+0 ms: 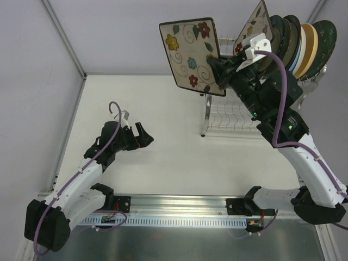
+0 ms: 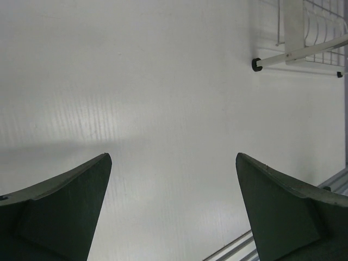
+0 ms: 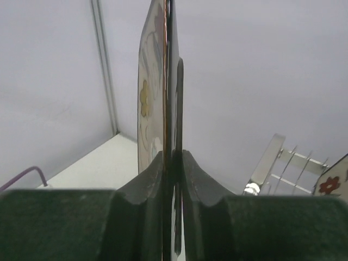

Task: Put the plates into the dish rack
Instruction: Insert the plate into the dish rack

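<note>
Square cream floral plate (image 1: pixel 190 54) aloft and upright, left of silver wire dish rack (image 1: pixel 231 117); second square floral plate (image 1: pixel 255 27) and round plates (image 1: pixel 304 46) stand slotted on edge

The left arm (image 1: pixel 81 176) extended from its base at the near edge of the table (image 1: pixel 163 103) toward the middle, elbow bent low. The left gripper (image 1: pixel 145 135) hung above the table with its jaws spread wide and nothing between them. The right arm (image 1: pixel 307 157) stood tall from its base near the near right corner, stretched toward the far edge. The right gripper (image 1: pixel 220 68) was clamped on the edge of a square floral plate (image 1: pixel 187 51), its fingers (image 3: pixel 201 179) pressed against both faces, holding it upright in the air.
</note>
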Tool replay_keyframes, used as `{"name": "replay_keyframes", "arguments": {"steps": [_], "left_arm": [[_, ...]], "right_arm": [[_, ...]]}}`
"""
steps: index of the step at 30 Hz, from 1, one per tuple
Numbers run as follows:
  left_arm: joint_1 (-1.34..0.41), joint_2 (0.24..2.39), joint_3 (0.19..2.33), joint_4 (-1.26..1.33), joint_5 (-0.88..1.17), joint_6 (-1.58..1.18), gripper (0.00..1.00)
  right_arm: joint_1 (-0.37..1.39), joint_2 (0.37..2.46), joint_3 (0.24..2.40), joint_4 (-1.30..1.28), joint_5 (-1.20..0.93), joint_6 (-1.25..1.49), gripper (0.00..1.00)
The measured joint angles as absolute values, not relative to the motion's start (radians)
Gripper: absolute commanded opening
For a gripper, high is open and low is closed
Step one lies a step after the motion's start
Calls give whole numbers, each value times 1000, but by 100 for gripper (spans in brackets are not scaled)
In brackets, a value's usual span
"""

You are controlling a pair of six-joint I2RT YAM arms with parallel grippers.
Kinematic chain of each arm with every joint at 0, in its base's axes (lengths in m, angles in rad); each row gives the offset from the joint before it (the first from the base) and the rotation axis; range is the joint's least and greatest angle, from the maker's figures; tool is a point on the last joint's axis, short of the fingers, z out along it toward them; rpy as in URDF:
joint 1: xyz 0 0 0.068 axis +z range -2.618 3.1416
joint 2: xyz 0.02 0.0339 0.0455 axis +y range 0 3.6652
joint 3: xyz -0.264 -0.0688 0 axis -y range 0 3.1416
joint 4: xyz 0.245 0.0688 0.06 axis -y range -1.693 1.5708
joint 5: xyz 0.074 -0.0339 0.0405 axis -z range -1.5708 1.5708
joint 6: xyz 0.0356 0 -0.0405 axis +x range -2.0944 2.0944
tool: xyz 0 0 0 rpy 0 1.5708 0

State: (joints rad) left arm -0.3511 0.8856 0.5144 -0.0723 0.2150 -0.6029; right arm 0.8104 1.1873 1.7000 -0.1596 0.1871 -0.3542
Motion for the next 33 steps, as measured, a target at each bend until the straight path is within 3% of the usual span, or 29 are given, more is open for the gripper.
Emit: {"name": "replay_keyframes", "arguments": {"steps": [9,33], "left_arm": [[-317,881,572,-194,156,-443,99],[-312,811,587,-277,115,-292,99]], "right_arm": [[743,1277,1840,-121,206,-416,1],[503,1381,1927,35,234,-383,1]]}}
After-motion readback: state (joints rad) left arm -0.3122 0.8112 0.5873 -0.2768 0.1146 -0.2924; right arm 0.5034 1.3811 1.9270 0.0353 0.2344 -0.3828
